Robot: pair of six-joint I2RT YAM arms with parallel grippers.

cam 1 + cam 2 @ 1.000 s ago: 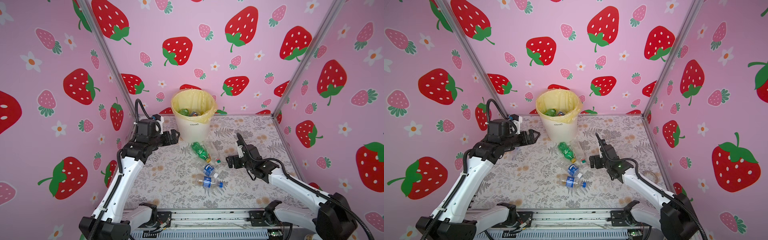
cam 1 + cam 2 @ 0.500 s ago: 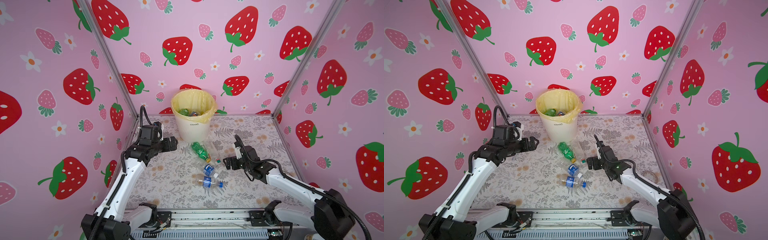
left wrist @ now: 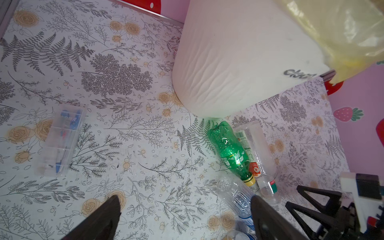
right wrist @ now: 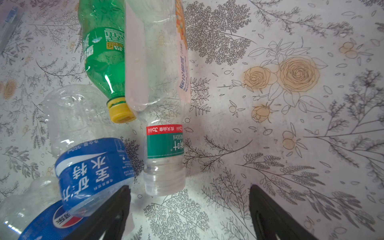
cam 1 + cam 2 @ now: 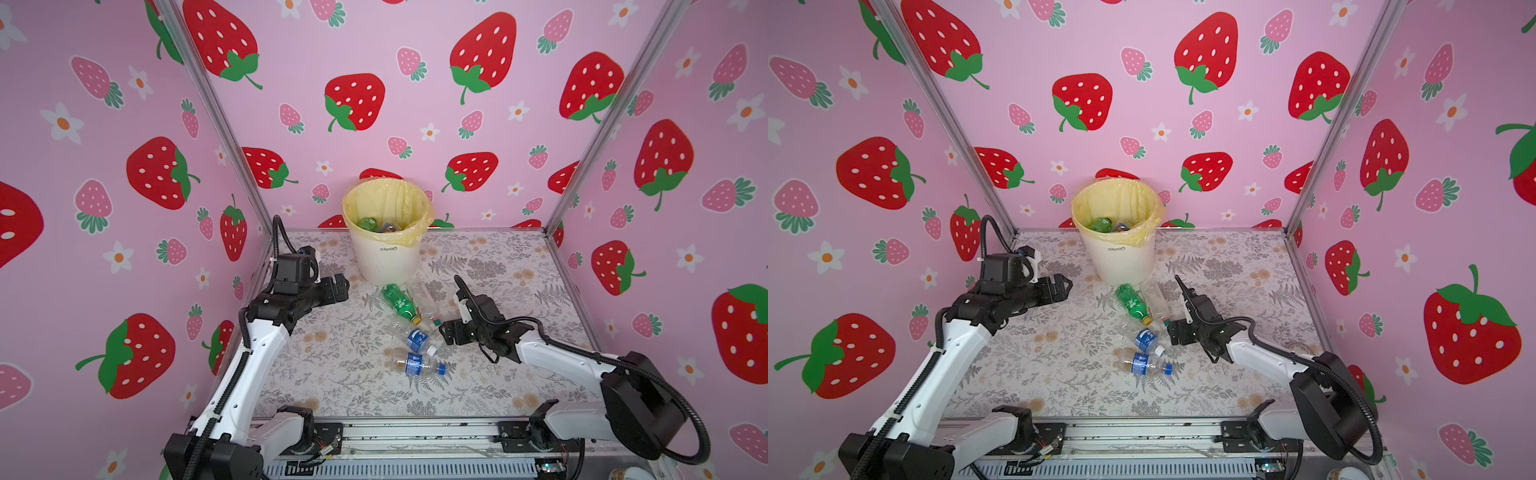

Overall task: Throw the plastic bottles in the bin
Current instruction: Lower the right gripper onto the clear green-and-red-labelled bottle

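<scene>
I have the right claw low over the table, jaws apart and clamped on nothing; the capped end of the clear bottle with the red and green band lies just ahead of the gap, off to 1 side. The left claw also hangs apart and empty, beside the bin; the bin stands at the back of the table with binned bottles showing inside.

4 bottles lie in a cluster in front of the bin, and that crowding is my worry. The blue-labelled bottle lies right against 1 of the right claw's fingers; if I close here, I judge that finger could shove it or pinch it along with the clear one. The green bottle has its yellow cap touching the clear bottle, so a lift may set it rolling. The neck is round and slick; an off-centre squeeze could squirt it out. The blue-capped bottle lies close beside the blue-labelled one, nearer me.
</scene>
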